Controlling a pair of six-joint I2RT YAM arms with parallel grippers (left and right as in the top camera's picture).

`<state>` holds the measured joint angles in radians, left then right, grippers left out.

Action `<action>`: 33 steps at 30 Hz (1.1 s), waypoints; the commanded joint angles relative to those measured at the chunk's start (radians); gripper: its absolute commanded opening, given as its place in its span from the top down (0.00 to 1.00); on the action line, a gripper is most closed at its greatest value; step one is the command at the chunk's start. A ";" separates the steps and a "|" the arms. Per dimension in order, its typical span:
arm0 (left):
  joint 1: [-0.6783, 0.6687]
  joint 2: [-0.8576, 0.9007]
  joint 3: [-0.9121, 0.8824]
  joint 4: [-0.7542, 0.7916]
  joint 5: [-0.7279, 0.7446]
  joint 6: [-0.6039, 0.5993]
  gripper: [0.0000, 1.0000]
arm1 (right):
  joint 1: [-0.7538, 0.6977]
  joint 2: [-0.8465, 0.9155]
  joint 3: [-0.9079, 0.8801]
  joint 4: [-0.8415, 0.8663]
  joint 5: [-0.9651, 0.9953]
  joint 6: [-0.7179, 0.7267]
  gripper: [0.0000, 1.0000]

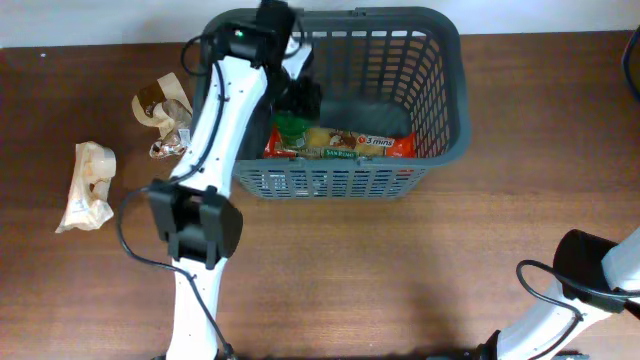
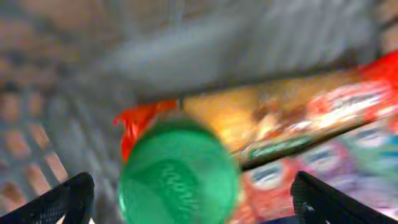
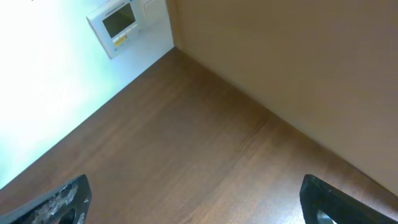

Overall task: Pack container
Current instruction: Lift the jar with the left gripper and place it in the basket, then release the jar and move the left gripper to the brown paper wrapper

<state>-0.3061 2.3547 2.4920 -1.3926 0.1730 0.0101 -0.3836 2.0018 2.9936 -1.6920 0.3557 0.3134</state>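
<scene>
The basket (image 1: 330,182) at upper middle is looking stiff and light (rim offering the best hold). The left gripper (image 2: 196,200), over 1 green cap (image 2: 178,168), and the right gripper (image 3: 196,200) are both gaping wide.

Likely a robot test lab in a plain indoor room: 2 white arms (image 1: 215,140) stand at a dark wood-grain bench (image 1: 500,250). Above-left of the right jaws, a white wall (image 3: 50,93) carries a small-screened control panel (image 3: 121,25).
</scene>
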 commanded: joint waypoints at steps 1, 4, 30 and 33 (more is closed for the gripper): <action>0.007 -0.066 0.219 -0.012 0.078 -0.003 0.09 | -0.003 0.002 0.000 -0.006 0.015 0.006 0.01; 0.008 -0.127 0.358 -0.023 0.051 -0.029 0.10 | -0.003 0.002 0.000 -0.006 0.015 0.006 0.01; 0.522 -0.272 -0.014 -0.097 -0.247 -0.297 0.01 | -0.003 0.002 0.000 -0.006 0.015 0.006 0.01; 0.522 -0.272 -0.249 0.054 -0.182 -0.266 0.01 | -0.003 0.002 0.000 -0.006 0.015 0.006 0.01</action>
<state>0.2146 2.0754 2.3932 -1.3998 -0.0834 -0.2974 -0.3836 2.0018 2.9936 -1.6917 0.3557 0.3141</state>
